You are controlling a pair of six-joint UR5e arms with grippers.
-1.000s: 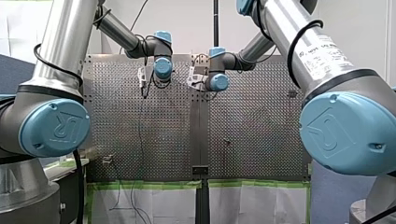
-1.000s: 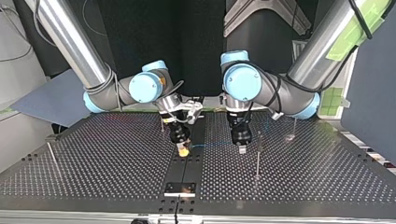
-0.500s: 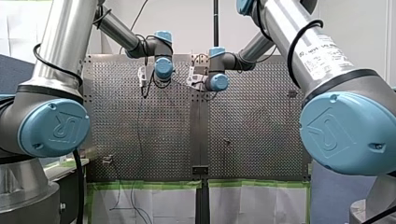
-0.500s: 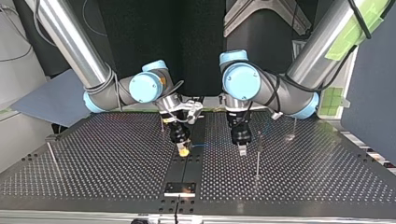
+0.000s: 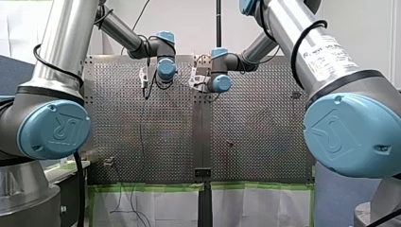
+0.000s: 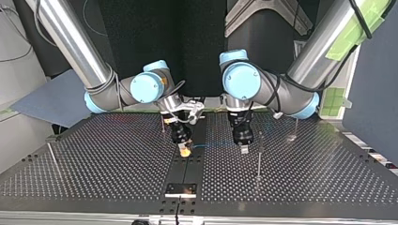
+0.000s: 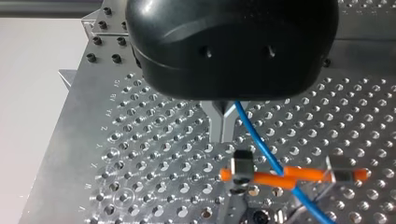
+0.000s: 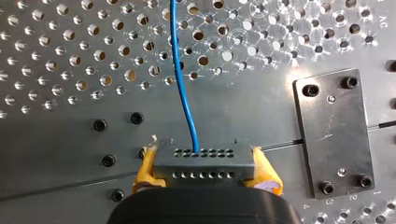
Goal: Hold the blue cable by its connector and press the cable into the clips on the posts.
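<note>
My left arm has leaned slightly toward the top view's 9 o'clock. My right gripper point(image 8: 205, 164) has stayed, its yellow pads point(image 8: 145, 169) clamped on the dark connector point(image 8: 203, 161). The blue cable point(image 8: 183, 74) leaves the connector and, in the top view, runs toward 3 o'clock to my left gripper point(image 6: 244, 150), whose metal fingers point(image 7: 222, 125) are pinched closed on it. A post point(image 6: 258, 157) stands just beside, at that gripper's 3 o'clock.

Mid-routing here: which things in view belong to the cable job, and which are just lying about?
Job: blue cable; its connector, clamped by my right gripper; my left gripper at the cable; the posts.
Lying about: black plate screwed to the perforated table; thin wires hanging below the table's edge, front view.
</note>
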